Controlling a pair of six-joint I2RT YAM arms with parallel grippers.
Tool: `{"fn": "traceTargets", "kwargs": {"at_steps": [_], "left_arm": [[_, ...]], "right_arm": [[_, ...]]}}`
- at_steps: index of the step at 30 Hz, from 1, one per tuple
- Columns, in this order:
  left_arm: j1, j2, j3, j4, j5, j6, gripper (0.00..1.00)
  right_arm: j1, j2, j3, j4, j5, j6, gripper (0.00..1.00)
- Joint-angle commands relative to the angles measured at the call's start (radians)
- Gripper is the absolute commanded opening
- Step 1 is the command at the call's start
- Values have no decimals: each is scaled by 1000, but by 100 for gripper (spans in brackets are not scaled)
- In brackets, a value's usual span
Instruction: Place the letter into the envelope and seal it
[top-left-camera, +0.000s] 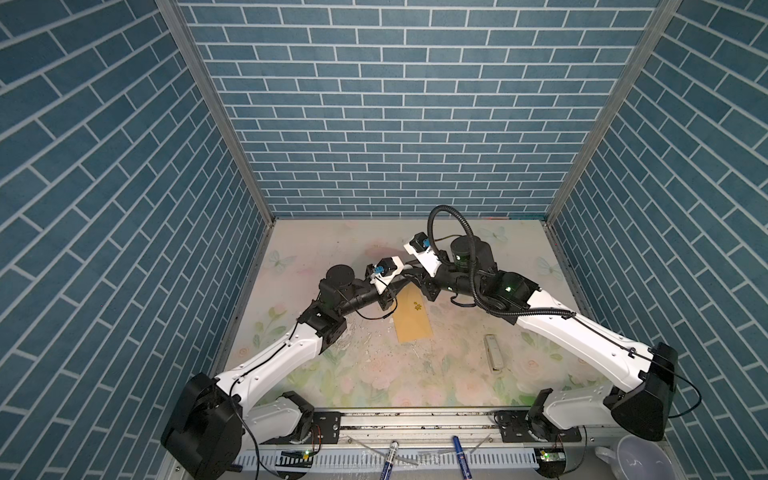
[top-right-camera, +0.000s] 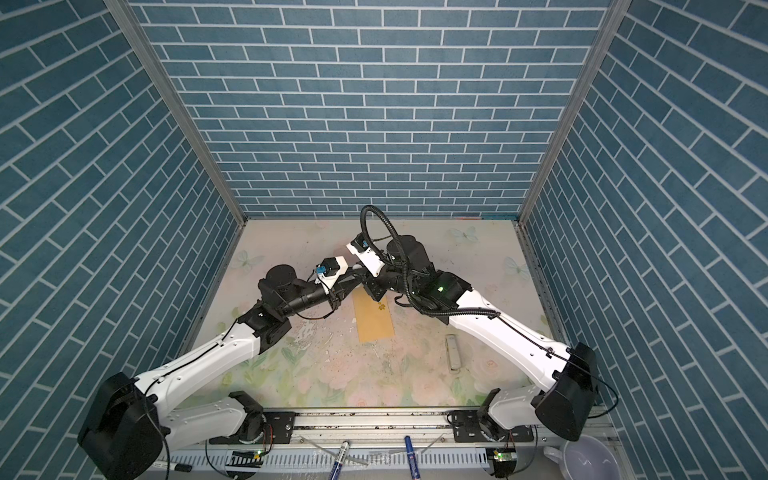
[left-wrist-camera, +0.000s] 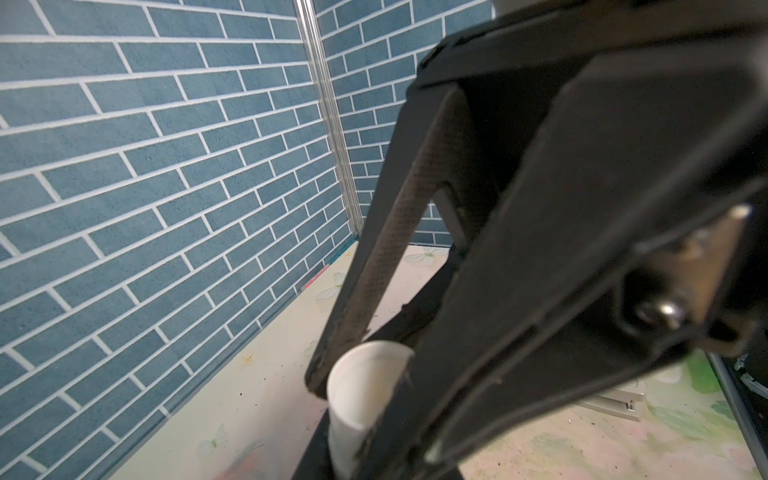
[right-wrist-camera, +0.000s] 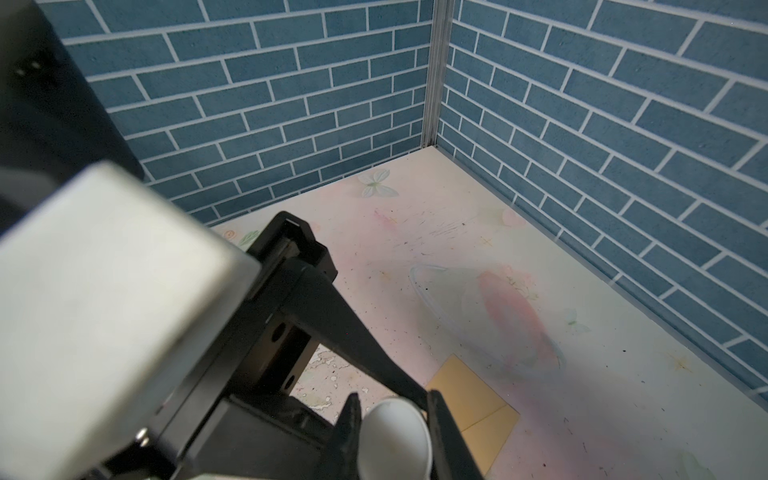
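Looking across the floral-printed bench (top-left-camera: 374, 374), I find the envelope (top-left-camera: 411, 318), a flat mustard kraft rectangle, just below centre in both top views. Its far end is tucked under the two meeting arms. The left claw (left-wrist-camera: 365, 409) and right claw (right-wrist-camera: 392, 415) each clamp the letter (left-wrist-camera: 359, 374), curled into a smooth pale tube. A small gold flower sticker (top-left-camera: 417, 307) dots the envelope.

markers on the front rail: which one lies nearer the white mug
The right-hand marker in both top views, blue at its far end; the left-hand marker lies farther from the mug.
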Motion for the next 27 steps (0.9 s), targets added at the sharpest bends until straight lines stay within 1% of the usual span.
{"fn": "traceTargets", "kwargs": {"at_steps": [1, 6, 7, 12, 18, 27], "left_arm": [[-3, -14, -37, 61, -34, -14, 31], [-3, -26, -58, 68, -58, -28, 49], [-3, -28, -59, 70, -60, -31, 51], [-3, -24, -66, 84, -71, -40, 53], [-4, -20, -66, 86, -67, -42, 53], [-3, -18, -64, 89, -64, -40, 49]], "right_arm": [[-17, -40, 3, 41, -39, 88, 7], [-60, -63, -26, 84, -94, 155, 4], [-66, -63, -28, 87, -105, 162, 4], [-95, -67, -33, 94, -150, 203, 3], [-122, -58, -38, 106, -202, 243, 3], [-127, -34, -28, 101, -233, 261, 3]]}}
